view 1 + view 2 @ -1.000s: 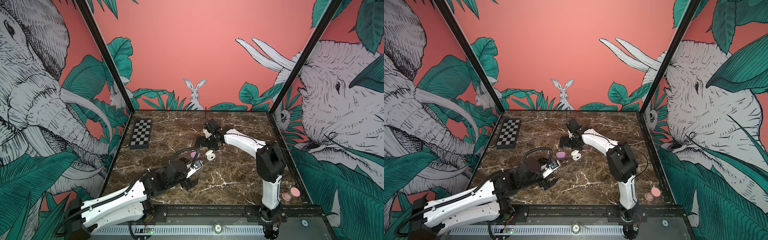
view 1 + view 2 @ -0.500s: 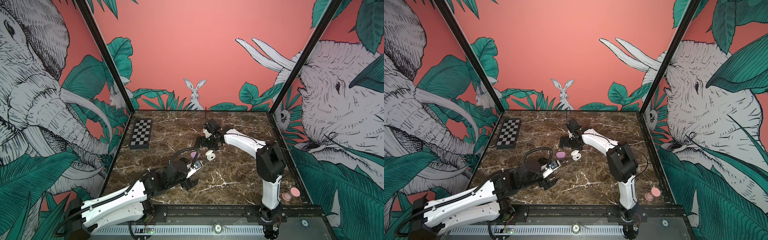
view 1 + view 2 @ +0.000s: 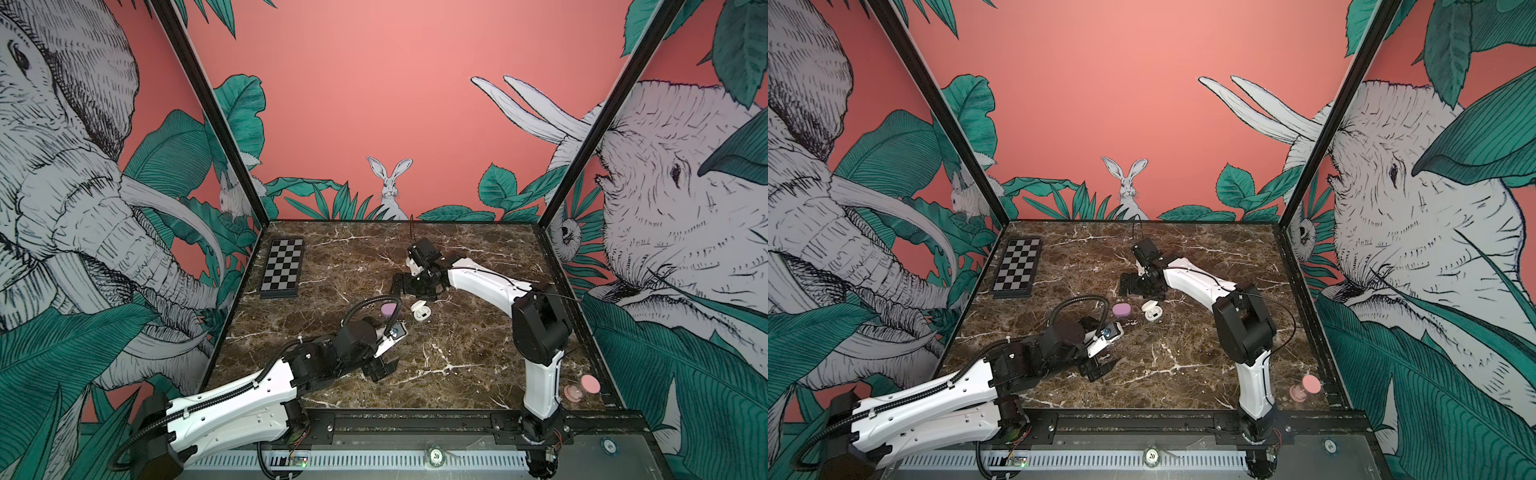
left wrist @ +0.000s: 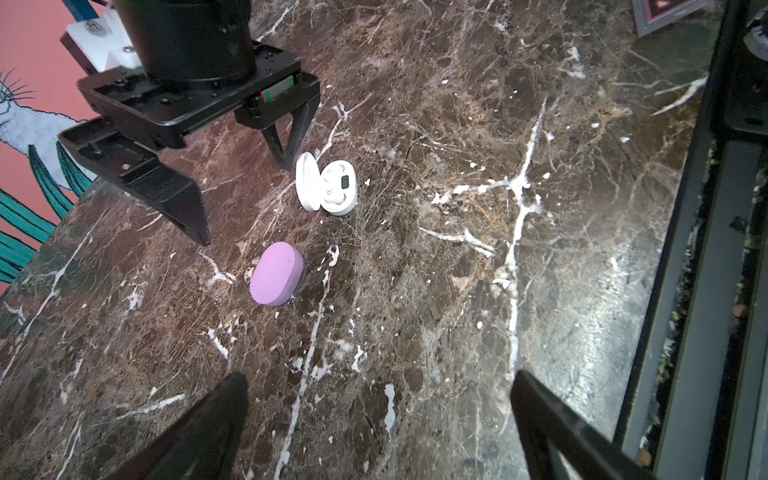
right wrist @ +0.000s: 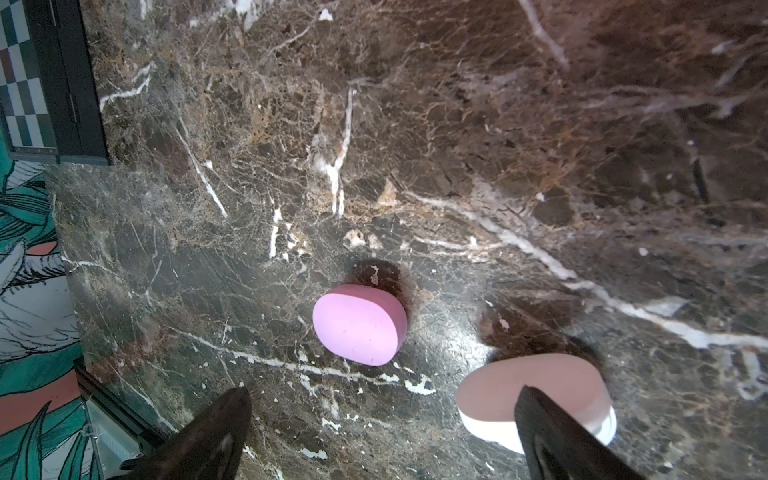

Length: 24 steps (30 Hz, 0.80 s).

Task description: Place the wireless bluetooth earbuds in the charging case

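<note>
An open white charging case [image 3: 420, 311] [image 3: 1152, 311] lies mid-table, its lid [image 4: 307, 183] raised. Two white earbuds [image 4: 332, 198] sit in its wells. Beside it lies a shut lilac case [image 3: 389, 309] [image 3: 1121, 309] [image 4: 276, 274] [image 5: 359, 330]; no lilac earbuds show. My right gripper [image 3: 400, 286] [image 3: 1127, 286] [image 4: 245, 205] [image 5: 382, 399] hangs open just behind both cases, empty; the white case's lid back [image 5: 532, 386] shows by one finger. My left gripper [image 3: 380, 368] [image 3: 1100, 368] [image 4: 380, 386] is open and empty, well above the marble in front of the cases.
A checkerboard [image 3: 282, 268] [image 3: 1017, 268] lies at the back left of the marble table [image 3: 457, 353]. A small pink object [image 3: 582, 386] [image 3: 1304, 386] stands at the front right corner, near the right arm's base. A black frame rail [image 4: 706, 249] borders the table.
</note>
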Available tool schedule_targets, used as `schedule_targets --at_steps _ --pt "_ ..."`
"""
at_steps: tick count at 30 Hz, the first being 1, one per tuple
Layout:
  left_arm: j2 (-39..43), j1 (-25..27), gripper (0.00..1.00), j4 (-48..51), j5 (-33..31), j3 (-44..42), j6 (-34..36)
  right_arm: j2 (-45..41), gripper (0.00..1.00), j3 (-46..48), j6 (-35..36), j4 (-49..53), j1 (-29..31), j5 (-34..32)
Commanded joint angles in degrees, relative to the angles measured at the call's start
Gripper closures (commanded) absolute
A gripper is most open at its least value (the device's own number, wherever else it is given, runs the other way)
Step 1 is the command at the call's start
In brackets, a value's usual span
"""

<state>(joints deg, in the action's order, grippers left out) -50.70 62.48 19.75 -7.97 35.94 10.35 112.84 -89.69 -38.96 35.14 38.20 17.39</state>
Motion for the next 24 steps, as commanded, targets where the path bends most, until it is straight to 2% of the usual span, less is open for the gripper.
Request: schedule_targets --at_steps 1,24 --pt "0.07 0.11 0.01 0.73 0.91 1.78 0.37 0.55 0.02 0.71 0.46 0.65 -0.29 -0.56" --pt "-0.17 0.17 0.01 0.57 1.11 1.85 0.51 -0.49 0.02 1.83 0.52 1.26 -0.31 -0.73"
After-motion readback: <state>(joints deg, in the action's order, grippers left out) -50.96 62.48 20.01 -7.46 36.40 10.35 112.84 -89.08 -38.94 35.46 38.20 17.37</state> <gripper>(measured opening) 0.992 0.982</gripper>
